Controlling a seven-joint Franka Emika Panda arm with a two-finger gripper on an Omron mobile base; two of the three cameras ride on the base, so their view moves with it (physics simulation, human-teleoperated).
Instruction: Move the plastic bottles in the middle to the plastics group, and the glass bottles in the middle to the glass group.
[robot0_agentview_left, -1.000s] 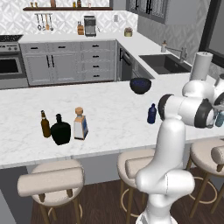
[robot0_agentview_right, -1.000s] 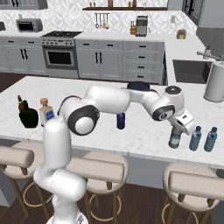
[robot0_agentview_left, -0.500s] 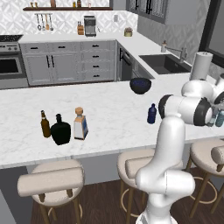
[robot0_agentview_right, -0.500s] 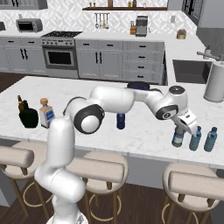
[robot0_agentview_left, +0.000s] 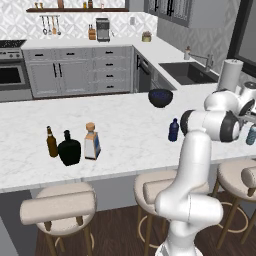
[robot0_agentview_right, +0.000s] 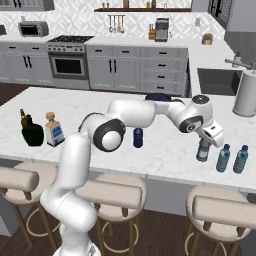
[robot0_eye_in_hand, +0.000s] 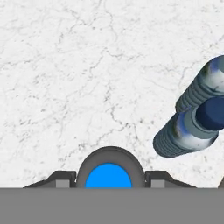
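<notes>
Two-finger gripper is clamping an upright clear, blue-capped plastic bottle just beside the pale teal-blue translucent bottles

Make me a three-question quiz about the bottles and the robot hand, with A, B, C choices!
1. Where on the counter is the dark blue bottle?
A. left end
B. middle
C. right end

2. How many bottles stand together at the counter's left end?
A. one
B. three
C. five

3. What is the gripper doing?
A. wide open, holding nothing
B. closed on the clear bottle
C. closed on the dark blue bottle

Answers:
1 B: it stands alone mid-counter, in front of the arm.
2 B: the brown bottle, black flask and cork-stoppered bottle stand there.
3 B: the fingers sit either side of its cap.
</notes>
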